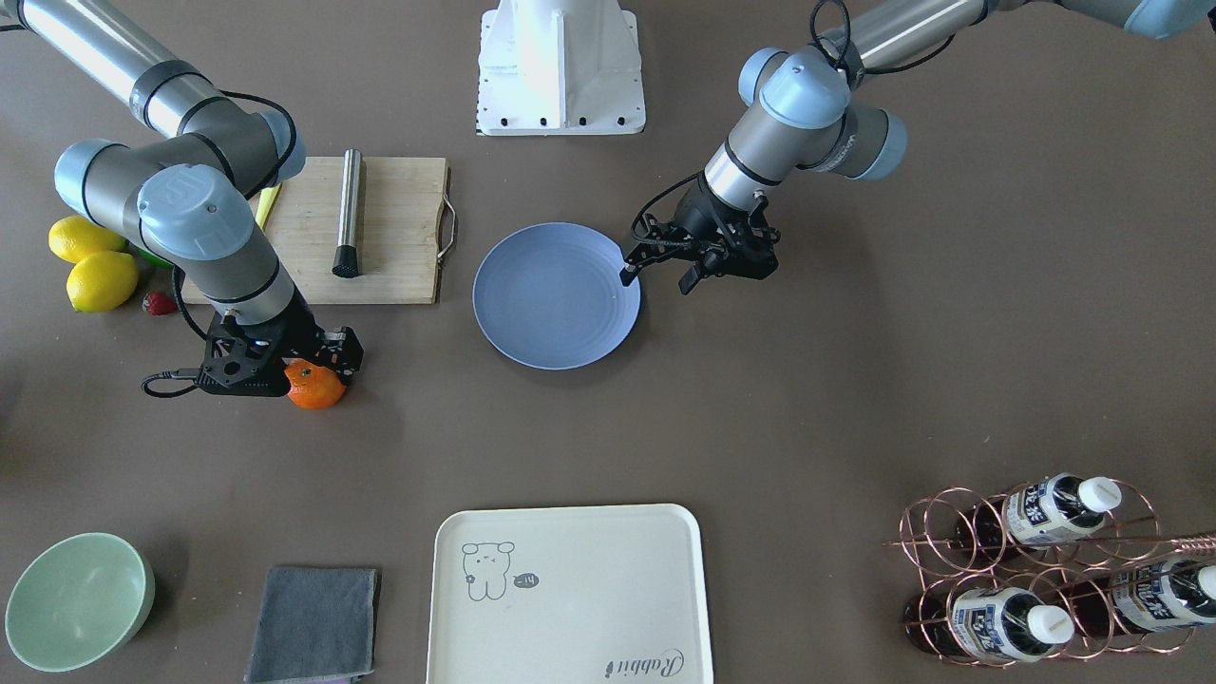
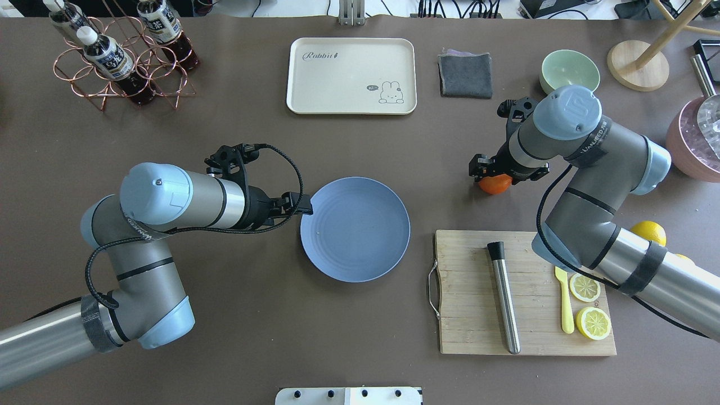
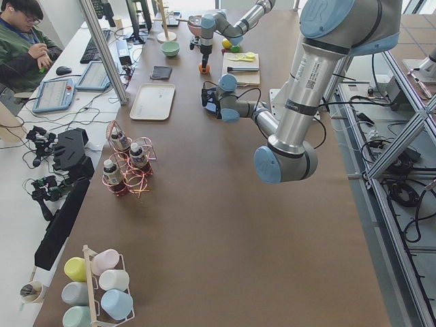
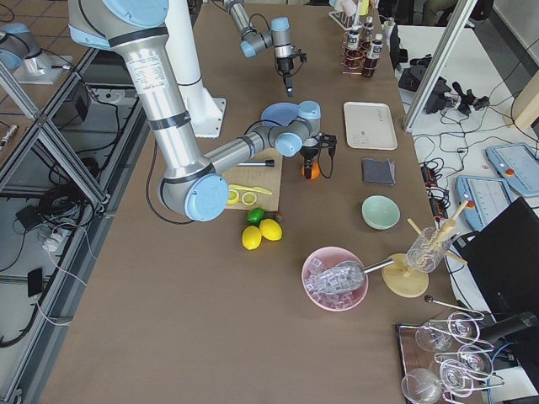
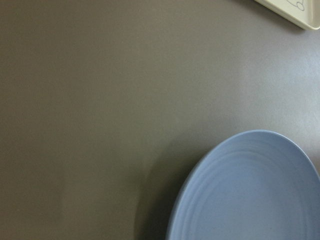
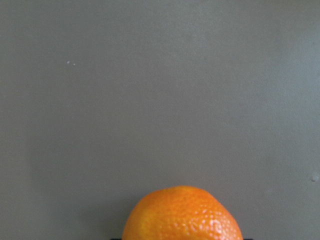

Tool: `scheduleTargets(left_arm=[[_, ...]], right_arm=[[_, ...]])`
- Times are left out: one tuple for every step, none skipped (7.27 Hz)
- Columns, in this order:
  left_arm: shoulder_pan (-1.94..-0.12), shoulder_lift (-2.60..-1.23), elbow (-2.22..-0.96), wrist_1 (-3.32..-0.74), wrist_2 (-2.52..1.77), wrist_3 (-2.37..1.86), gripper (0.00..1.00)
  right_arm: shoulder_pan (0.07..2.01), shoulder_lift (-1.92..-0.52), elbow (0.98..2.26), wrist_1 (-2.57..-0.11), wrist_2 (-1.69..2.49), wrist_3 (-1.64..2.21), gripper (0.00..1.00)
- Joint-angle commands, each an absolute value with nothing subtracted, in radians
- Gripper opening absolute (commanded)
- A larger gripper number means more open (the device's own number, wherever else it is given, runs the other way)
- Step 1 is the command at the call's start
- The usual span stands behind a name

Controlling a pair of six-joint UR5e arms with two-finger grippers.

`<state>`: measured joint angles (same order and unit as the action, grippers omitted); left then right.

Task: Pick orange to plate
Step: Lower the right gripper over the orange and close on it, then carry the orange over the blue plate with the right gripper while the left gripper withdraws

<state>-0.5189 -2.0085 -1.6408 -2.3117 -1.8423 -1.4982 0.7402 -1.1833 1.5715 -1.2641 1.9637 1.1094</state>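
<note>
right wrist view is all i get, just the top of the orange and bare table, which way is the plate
Observer: The plate lies to the robot's left of the orange, slightly nearer the base.
Operator: anything hanging around the plate
Observer: The left gripper hangs at the plate's rim on the side away from the orange, jaws apart.
</note>
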Motion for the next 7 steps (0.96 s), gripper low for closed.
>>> scheduleTargets(left_arm=[[-0.518,-2.008,-1.638,-2.313,-1.842,-1.499,0.98],[-0.52,-2.008,-1.64,-2.313,-1.842,-1.497,0.98],[-0.526,-2.008,-1.644,-2.31,-1.844,-1.496,0.98],[-0.558,-2.008,-1.647,-2.306,-1.847,-1.459,0.98],[-0.581,-1.975,-1.669,-2.303,-1.85,-1.33,0.98],[-0.635,-1.959,-1.678,-2.263,-1.85,-1.24,0.98],[-0.658,-1.947,-1.715,-2.229,-1.851,-1.154,0.98]], right_arm=[[0.742,-1.177,1.58,-1.264,1.963,1.108,0.0],[0.745,-1.169,1.612,-1.269,1.965,1.111,0.0],[0.747,-1.157,1.649,-1.276,1.97,1.112,0.0],[0.746,-1.141,1.676,-1.279,1.971,1.114,0.0],[0.723,-1.111,1.678,-1.284,1.967,1.124,0.0],[0.689,-1.057,1.678,-1.316,1.964,1.197,0.0],[0.648,-1.002,1.674,-1.365,1.913,1.212,0.0]])
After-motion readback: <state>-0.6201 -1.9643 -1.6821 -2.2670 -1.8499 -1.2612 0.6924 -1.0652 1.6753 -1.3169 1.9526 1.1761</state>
